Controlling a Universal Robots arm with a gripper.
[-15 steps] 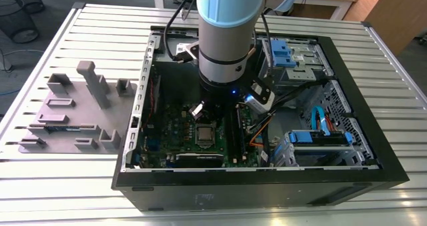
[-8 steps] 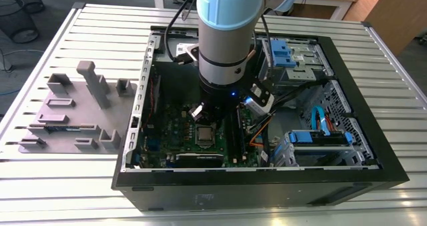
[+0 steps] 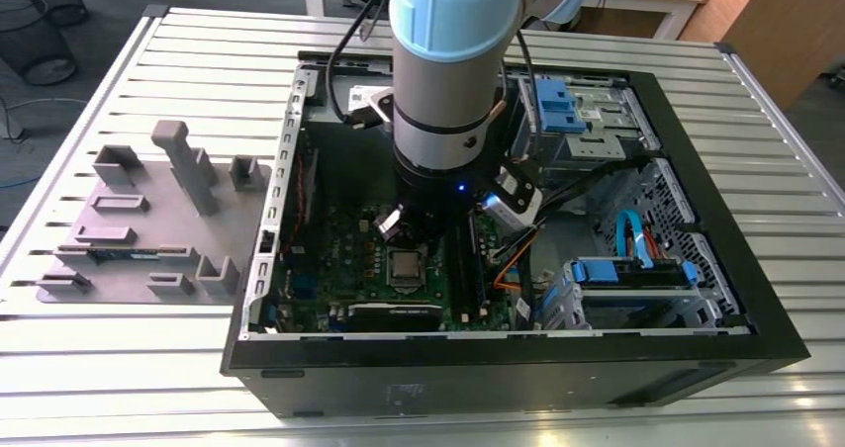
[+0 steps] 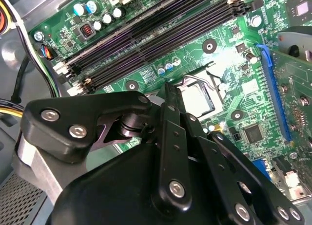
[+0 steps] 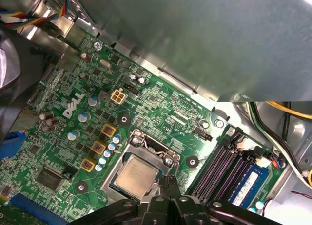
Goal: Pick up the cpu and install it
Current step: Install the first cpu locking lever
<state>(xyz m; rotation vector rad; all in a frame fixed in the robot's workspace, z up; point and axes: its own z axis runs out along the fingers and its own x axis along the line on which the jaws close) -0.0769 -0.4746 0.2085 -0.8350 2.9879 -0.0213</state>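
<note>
Hovered just above the chip [image 5: 134, 175], already seated flat in its socket [image 5: 141, 159] on the green board [image 5: 63, 152] inside the open case [image 3: 528, 363], hand [image 5: 168, 183] pinched closed on nothing, apparently freed after placing.

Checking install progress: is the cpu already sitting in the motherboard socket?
Yes, in the first wrist view the cpu lies flat inside the socket frame on the motherboard.

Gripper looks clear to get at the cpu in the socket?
Probably yes. The cpu sits exposed in the open socket on the motherboard, with the gripper right beside it and nothing between them.
</note>
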